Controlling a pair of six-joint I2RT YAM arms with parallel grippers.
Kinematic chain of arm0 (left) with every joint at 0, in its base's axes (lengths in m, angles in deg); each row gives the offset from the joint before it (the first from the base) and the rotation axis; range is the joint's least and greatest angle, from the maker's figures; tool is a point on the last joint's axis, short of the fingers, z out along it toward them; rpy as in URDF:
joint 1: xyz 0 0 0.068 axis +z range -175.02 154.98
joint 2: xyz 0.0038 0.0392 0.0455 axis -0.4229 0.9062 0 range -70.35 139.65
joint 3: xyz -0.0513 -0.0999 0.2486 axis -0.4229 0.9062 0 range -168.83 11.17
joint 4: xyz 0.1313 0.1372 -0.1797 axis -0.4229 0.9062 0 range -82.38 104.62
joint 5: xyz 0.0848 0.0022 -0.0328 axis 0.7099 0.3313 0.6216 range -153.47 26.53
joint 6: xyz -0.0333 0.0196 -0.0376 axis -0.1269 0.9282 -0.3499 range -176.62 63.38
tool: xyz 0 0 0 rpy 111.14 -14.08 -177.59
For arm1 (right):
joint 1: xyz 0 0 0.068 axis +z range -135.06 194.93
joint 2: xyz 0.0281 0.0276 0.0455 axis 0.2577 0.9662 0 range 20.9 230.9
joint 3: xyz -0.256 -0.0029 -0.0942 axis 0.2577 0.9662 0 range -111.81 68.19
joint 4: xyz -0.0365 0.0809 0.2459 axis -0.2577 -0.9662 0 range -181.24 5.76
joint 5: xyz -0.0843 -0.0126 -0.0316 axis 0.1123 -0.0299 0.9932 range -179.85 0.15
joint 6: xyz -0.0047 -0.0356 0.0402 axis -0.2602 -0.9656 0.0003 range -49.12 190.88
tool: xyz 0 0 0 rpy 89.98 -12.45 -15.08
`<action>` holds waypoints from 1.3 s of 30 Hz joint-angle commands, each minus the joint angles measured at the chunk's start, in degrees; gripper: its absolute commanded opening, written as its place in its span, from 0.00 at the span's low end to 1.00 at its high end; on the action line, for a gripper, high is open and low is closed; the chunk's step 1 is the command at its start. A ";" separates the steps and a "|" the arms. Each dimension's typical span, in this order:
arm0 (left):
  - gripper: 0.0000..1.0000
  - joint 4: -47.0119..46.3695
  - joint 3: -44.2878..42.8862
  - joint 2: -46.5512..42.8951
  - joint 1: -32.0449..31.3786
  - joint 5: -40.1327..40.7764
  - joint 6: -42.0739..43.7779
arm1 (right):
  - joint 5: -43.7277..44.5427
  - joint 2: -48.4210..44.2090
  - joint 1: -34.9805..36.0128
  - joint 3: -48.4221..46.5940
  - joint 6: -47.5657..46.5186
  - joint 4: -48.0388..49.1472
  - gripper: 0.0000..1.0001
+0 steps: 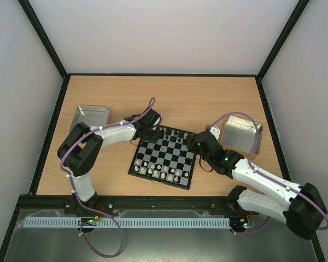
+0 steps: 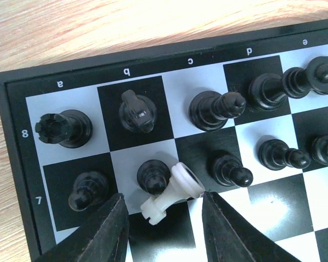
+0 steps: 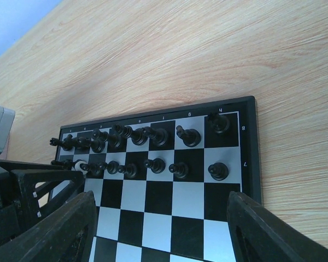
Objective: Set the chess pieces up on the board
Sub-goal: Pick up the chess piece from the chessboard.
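Left gripper point(image 2: 163, 210) seen part open, nothing held. White piece point(image 2: 172, 192) lying tipped between fingertips, untouched, on board point(image 2: 13, 125) seventh row, propped against black pawn point(image 2: 153, 176). Long axis slanted across gap. Black neighbours crowded close. Right gripper point(image 3: 161, 218) spread wide, empty, farther off.

My left arm point(image 1: 82, 155) rises from its base at the lower left of the overhead view, folds at the elbow, and sends its forearm rightward toward the frame's centre. My left gripper point(image 1: 152, 132) tips downward there. In its wrist view the two dark fingers point(image 2: 106, 232) come in from the bottom edge, parted. My right arm point(image 1: 265, 184) stretches low from the lower right corner, up and leftward. My right gripper point(image 1: 195, 143) sits just right of centre, its fingers point(image 3: 60, 232) spread wide at the bottom corners of its wrist view.
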 commanded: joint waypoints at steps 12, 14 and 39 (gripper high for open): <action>0.34 0.13 -0.34 0.77 0.33 -3.29 0.93 | 0.89 0.57 -0.25 0.30 -0.29 0.05 0.64; 0.32 0.24 0.02 0.59 0.33 -3.37 0.86 | 0.84 0.65 -0.24 0.25 -0.30 0.12 0.64; 0.23 1.55 -1.18 2.94 0.33 -2.02 1.01 | 0.64 0.84 -0.24 0.12 -0.15 0.14 0.64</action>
